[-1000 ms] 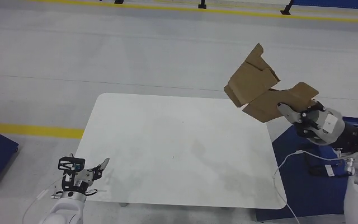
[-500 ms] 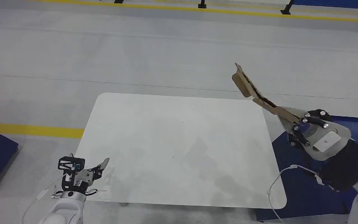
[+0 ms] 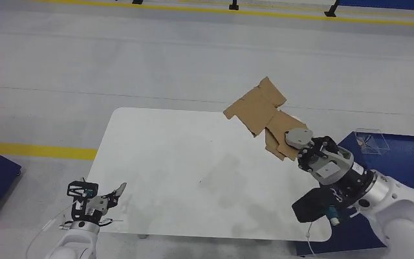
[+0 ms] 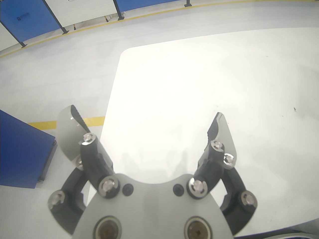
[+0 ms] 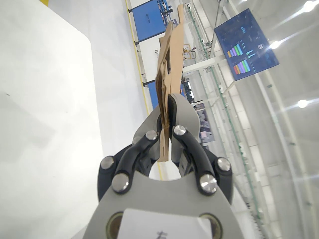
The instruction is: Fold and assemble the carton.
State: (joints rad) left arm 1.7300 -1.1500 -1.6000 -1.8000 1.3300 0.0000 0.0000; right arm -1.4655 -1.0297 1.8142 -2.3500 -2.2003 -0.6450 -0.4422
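"If you take the overhead view first, where is the carton (image 3: 259, 107)?"

"Up in the air over the far right corner of the table (image 3: 181, 168). It's a flat sheet with flaps sticking out, pinched at one end by the right gripper (image 3: 294, 139). The left gripper (image 3: 118, 191) sits at the near left edge, well apart."

"And the left wrist view?"

"The left gripper (image 4: 145, 115) is spread wide with nothing in it, above the table (image 4: 199, 75)."

"The right wrist view?"

"The right gripper (image 5: 166, 105) is clamped on the carton (image 5: 174, 50), seen edge-on, layers lying flat together."

"So how far along?"

"Barely begun, I'd say. It's picked up, but no wall is raised and no flap tucked. All the folding is left."
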